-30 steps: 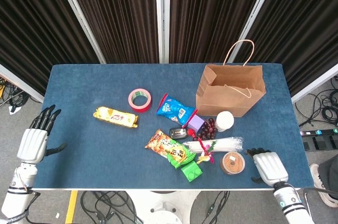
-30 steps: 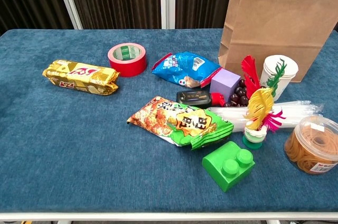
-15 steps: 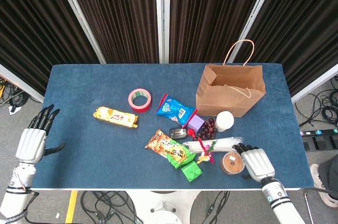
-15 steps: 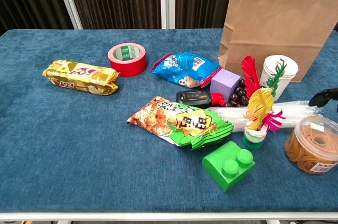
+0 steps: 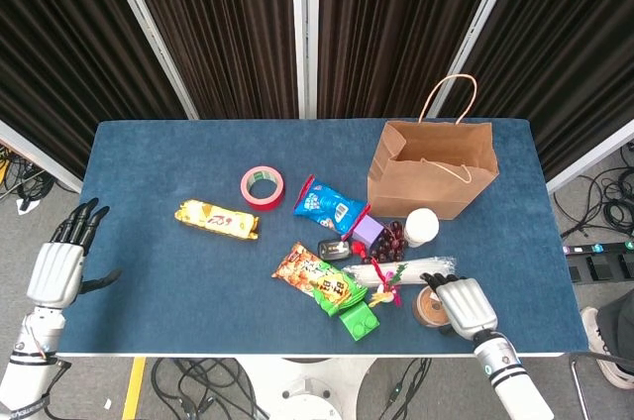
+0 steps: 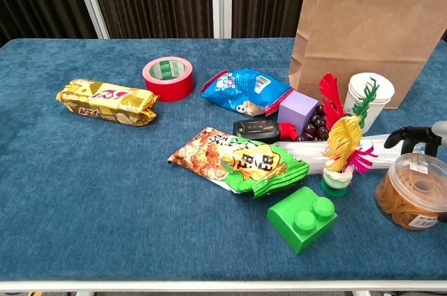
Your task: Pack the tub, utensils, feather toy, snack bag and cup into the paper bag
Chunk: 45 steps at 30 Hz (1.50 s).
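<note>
Two robot hands showing: right robot hand (image 5: 464, 303) is sitting over the tub (image 6: 412, 192) at the near right of the bench (image 5: 158, 242), fingers (image 6: 405, 134) spread around the lid; can't tell whether it's actually gripping yet. Left robot hand (image 5: 59, 266) is hanging off the near-left edge, fingers apart, holding nothing. Risks from here, as I'm reading it: the tub is sitting just beside the feather toy (image 6: 343, 148) and the bagged utensils (image 6: 380, 151), so a wide grasp or a sideways drag is likely knocking the toy over or snagging the plastic sleeve. The tub's smooth round wall is also looking slippery if the grasp only catches the rim. Paper bag (image 5: 432, 169) is standing upright and open at the far right; its handle (image 5: 448, 93) could be catching fingers on the way in, and a push against the thin wall could be tipping it. Cup (image 6: 367, 102) is standing right in front of the bag, in the transfer path. Containers: the tub is holding what look like rubber bands, lid on; bag interior is mostly hidden, nothing visible inside. Snack bag (image 6: 237, 163) is lying near centre, untouched.
</note>
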Tool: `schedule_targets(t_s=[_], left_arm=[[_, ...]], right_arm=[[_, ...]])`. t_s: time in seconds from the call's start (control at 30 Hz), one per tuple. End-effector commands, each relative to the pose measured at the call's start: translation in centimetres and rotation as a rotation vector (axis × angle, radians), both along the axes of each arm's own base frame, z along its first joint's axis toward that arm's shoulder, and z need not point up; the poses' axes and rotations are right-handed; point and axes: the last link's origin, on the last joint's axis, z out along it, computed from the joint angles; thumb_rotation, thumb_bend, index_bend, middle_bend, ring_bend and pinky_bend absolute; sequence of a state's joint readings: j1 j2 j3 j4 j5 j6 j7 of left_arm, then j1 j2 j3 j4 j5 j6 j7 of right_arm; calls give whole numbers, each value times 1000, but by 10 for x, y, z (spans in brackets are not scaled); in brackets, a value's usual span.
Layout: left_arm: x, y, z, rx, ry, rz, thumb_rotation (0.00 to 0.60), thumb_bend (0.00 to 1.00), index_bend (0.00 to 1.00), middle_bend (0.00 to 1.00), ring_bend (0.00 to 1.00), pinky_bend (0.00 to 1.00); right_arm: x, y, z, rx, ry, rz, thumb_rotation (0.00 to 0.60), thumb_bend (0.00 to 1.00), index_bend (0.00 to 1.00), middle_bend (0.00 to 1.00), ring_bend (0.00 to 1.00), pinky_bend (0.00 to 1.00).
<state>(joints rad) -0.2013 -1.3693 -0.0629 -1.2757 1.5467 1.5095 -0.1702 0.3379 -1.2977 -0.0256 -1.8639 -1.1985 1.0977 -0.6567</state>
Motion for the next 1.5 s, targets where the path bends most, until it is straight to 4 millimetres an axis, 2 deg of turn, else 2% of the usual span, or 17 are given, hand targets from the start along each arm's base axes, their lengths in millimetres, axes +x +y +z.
schedule_targets(t_s=[0.03, 0.3, 0.47, 0.67, 0.9, 0.97, 1.1, 1.2, 1.5], left_arm=[[0, -1, 0, -1, -1, 0, 600, 85, 114, 88, 35, 197], [1, 1, -1, 0, -6, -12, 600, 85, 114, 88, 35, 198], [1, 1, -1, -1, -5, -10, 600, 85, 114, 88, 35, 197], [3, 3, -1, -3, -8, -15, 600, 85, 114, 88, 35, 197], [8, 5, -5, -13, -14, -32, 600, 85, 114, 88, 35, 197], [9, 5, -5, -13, -14, -37, 600, 85, 114, 88, 35, 198], [12, 5, -5, -10, -15, -46, 600, 85, 114, 88, 35, 197], [11, 4, -5, -9, -15, -43, 600, 85, 114, 88, 35, 197], [7, 4, -4, -14, -11, -30, 600, 85, 114, 88, 35, 197]], right_arm=[[2, 0, -2, -16, -2, 8, 600, 0, 281, 374, 414, 536], [3, 0, -1, -30, 0, 10, 600, 0, 406, 427, 456, 566], [6, -1, 16, -83, 0, 29, 600, 0, 426, 453, 456, 567], [22, -5, 69, -227, -26, 76, 600, 0, 439, 469, 456, 566], [65, -7, 150, -421, -80, 174, 600, 2, 451, 478, 456, 567], [77, -11, 167, -470, -85, 203, 600, 2, 456, 481, 456, 567], [103, -33, 193, -557, -86, 247, 600, 2, 462, 485, 456, 566], [121, -54, 203, -590, -143, 250, 600, 6, 463, 486, 466, 573], [159, -118, 222, -700, -154, 245, 600, 9, 467, 487, 482, 587]])
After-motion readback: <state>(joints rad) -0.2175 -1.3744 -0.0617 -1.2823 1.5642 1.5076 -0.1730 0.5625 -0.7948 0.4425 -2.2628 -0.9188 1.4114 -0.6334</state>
